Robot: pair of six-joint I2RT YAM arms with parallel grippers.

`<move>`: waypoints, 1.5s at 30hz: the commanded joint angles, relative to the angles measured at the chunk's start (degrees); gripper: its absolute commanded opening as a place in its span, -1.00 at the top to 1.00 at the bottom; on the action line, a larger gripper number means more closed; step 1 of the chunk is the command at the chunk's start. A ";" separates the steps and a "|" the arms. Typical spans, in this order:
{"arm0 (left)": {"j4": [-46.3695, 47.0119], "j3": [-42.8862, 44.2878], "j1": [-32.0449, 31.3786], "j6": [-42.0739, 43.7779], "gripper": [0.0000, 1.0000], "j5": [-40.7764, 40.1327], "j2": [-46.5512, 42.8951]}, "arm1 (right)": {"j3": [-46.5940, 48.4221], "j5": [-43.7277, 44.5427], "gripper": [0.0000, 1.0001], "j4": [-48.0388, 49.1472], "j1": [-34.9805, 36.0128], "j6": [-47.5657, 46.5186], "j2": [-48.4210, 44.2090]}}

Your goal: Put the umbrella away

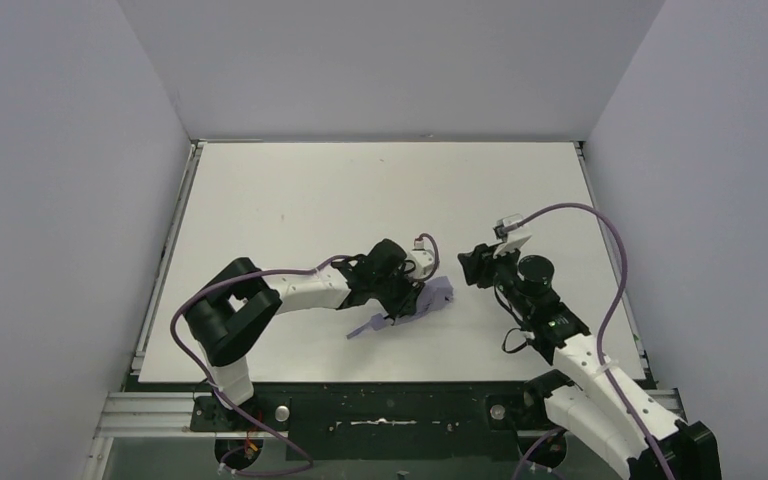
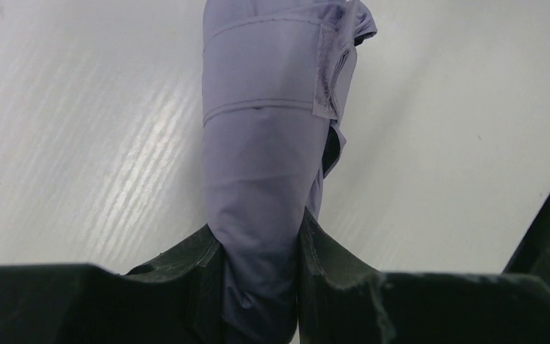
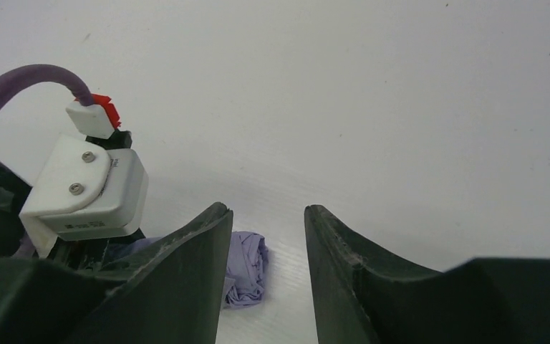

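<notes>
Two hands share it: the left hand [image 2: 261,240] clamps the rolled umbrella [image 2: 265,143] mid-frame, seemingly steadying it on the tabletop [image 1: 360,190]; the right hand [image 3: 266,215] stands part-open, empty, just right of it.
</notes>
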 commanded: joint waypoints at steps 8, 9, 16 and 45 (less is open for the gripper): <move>-34.28 10.85 5.76 22.95 1.00 18.45 3.90 | 1.41 -1.93 0.03 -12.25 -0.38 -0.09 -10.70; -36.23 12.12 6.31 24.56 1.00 19.34 4.09 | 2.34 -1.71 0.03 -14.66 -0.45 -0.22 -10.07; -44.02 19.22 9.65 31.15 0.77 20.55 5.33 | 6.42 -1.39 0.02 -23.46 -0.40 -0.89 -5.10; -20.90 -4.62 17.25 -13.71 0.00 -17.36 -33.02 | 12.39 13.57 0.17 -32.65 0.04 18.96 9.67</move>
